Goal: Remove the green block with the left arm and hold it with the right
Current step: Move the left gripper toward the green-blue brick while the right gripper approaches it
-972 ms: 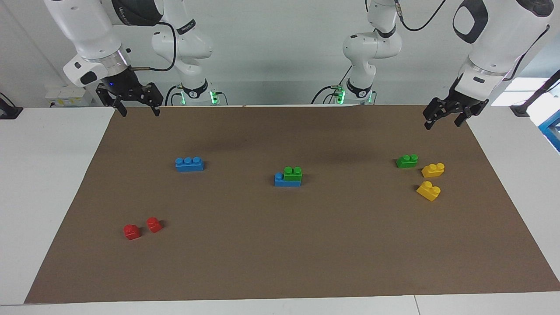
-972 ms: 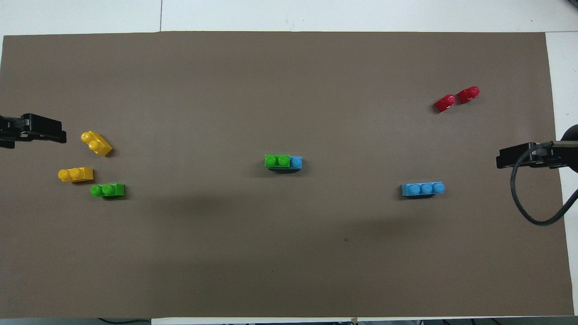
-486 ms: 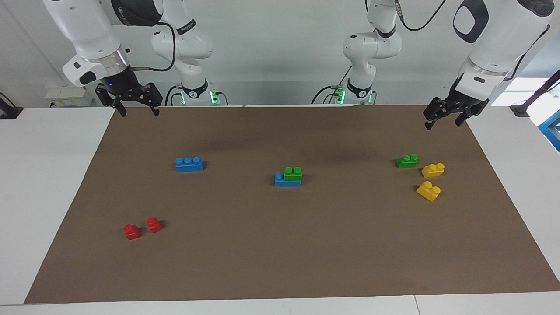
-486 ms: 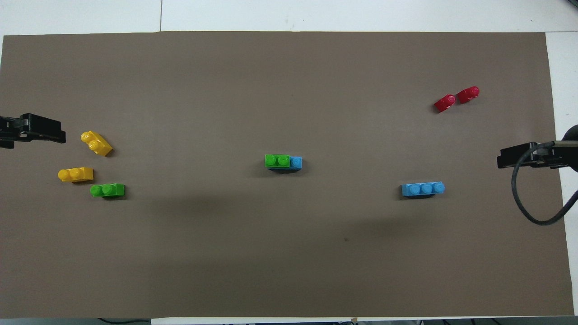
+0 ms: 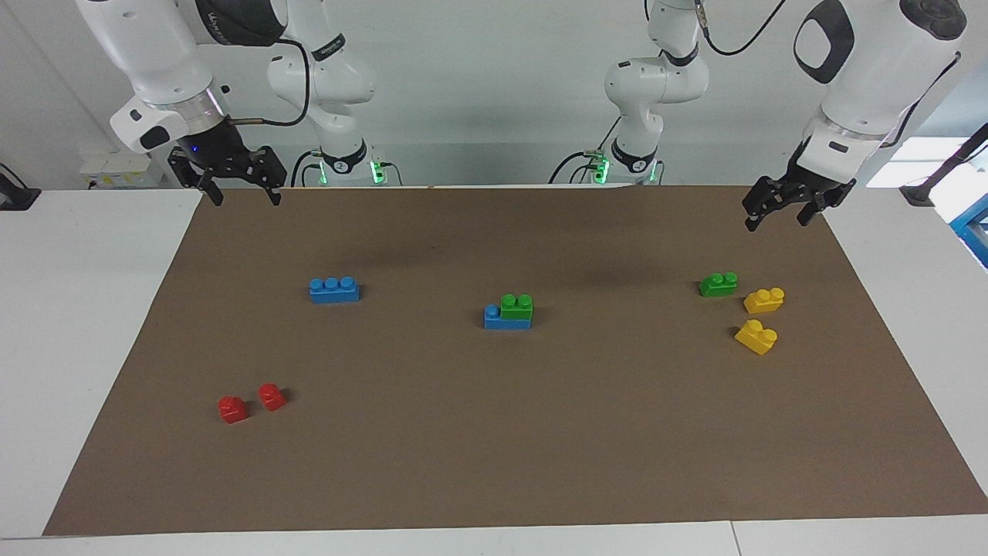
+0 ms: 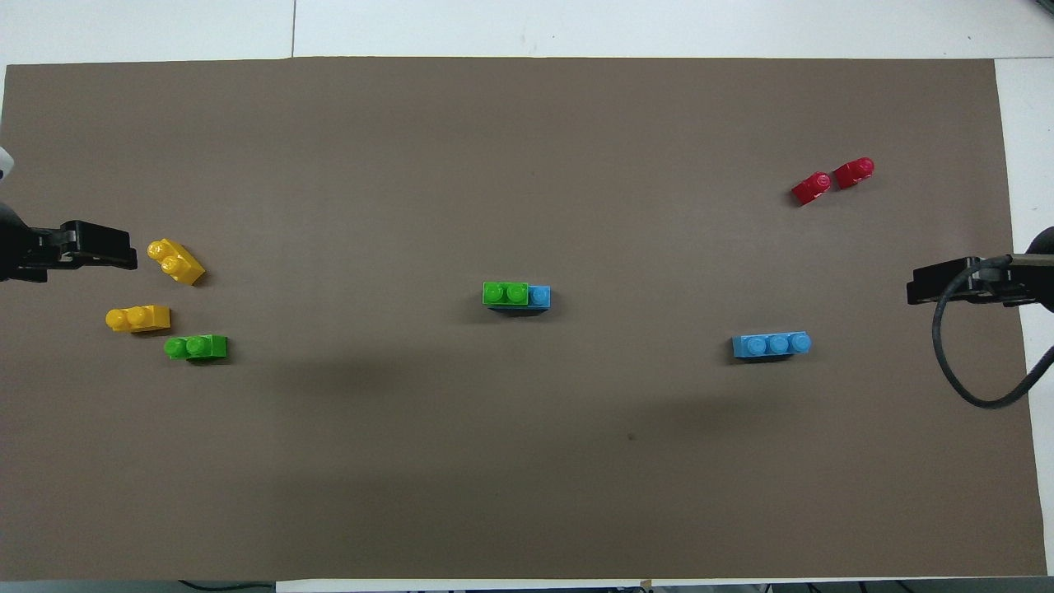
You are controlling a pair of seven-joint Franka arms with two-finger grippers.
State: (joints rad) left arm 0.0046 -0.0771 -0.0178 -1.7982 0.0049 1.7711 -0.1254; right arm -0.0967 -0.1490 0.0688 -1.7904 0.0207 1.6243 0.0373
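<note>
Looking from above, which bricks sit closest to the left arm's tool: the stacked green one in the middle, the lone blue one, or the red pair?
From the left tool, at the mat's edge:
1. Green block, stacked on a blue brick at mid-mat.
2. Lone blue brick, toward the right arm's end.
3. Red pair, same end, farther from the robots.

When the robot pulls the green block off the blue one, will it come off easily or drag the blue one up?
The green block looks like stiff plastic clipped onto the blue block, so it probably resists. Both look small and light, so the blue one would likely lift too unless held down.
</note>
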